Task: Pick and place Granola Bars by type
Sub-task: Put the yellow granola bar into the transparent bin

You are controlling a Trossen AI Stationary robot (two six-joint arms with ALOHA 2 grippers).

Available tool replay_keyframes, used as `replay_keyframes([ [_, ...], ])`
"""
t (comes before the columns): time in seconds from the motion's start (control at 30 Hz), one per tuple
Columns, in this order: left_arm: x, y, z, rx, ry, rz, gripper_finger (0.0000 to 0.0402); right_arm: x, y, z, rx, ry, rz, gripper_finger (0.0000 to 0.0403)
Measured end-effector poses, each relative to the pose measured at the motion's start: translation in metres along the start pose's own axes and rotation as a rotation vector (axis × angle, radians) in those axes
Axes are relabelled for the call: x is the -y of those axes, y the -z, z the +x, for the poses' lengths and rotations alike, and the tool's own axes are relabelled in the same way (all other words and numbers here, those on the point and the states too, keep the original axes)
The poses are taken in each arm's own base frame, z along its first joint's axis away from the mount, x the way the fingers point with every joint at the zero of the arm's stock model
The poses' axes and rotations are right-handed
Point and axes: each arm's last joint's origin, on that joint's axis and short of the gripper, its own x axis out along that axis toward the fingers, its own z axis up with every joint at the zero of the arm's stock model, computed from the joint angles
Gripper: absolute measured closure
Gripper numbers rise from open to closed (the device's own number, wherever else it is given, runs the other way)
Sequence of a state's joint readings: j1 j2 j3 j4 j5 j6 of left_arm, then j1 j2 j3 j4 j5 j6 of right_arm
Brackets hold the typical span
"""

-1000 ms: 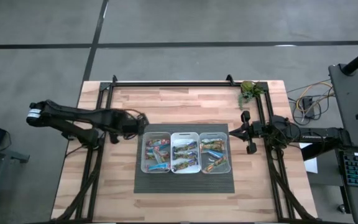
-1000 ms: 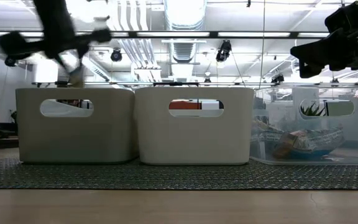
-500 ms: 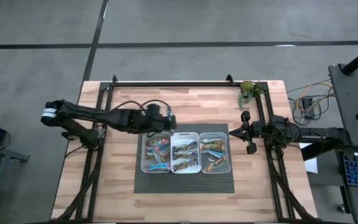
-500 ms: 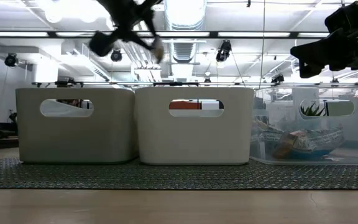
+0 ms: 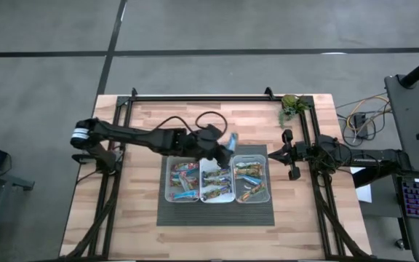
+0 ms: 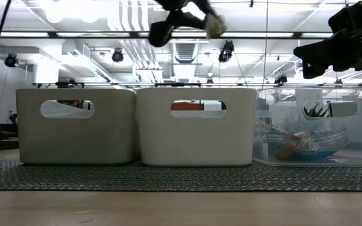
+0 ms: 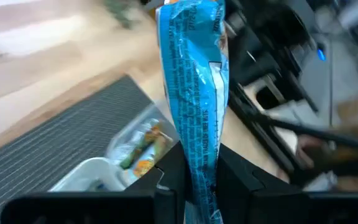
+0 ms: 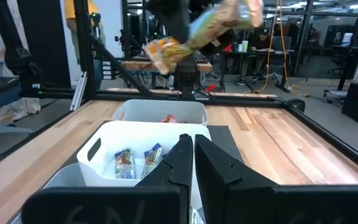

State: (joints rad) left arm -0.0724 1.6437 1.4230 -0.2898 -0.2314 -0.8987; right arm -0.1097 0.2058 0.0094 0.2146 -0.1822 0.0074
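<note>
Item: granola bar (image 7: 194, 106), blue foil wrapper, one piece. Held by the left gripper (image 7: 197, 177), jaws clamped on one end so the rest stands free beyond the fingertips. In the high view the left gripper (image 5: 220, 145) carries it in the air over the far edge of the bins, about where the middle bin (image 5: 217, 178) meets the right bin (image 5: 252, 182).

Handling, as judged: light, flat and thin; crinkly foil, likely slippery; the contents may snap if squeezed hard. An end pinch lets it swing, so a hold across the middle of the flat faces would be steadier.

Stock below: more bars (image 5: 184, 178) lying mixed in all three bins on the dark mat (image 5: 217, 211).

Farther off: right gripper (image 5: 286, 153), jaws together and empty, parked beside the right bin. Green plant (image 5: 292, 105) at the table's far corner.
</note>
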Motion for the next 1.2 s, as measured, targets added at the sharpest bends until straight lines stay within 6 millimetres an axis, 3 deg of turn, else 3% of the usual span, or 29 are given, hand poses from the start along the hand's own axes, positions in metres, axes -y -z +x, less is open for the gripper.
replay_keyframes([
  [0.33, 0.027, 0.002, 0.041, -0.145, 0.174, 0.252, 0.0351, 0.000, 0.000, 0.000, 0.000, 0.000, 0.000, 0.0394],
  [0.7, 0.028, 0.016, 0.067, -0.240, 0.336, 0.554, 0.0351, 0.000, 0.000, 0.000, 0.000, 0.000, 0.000, 0.0394],
  [1.2, 0.016, 0.036, 0.110, -0.214, 0.335, 0.578, 0.0351, 0.000, 0.000, 0.000, 0.000, 0.000, 0.000, 0.0394],
])
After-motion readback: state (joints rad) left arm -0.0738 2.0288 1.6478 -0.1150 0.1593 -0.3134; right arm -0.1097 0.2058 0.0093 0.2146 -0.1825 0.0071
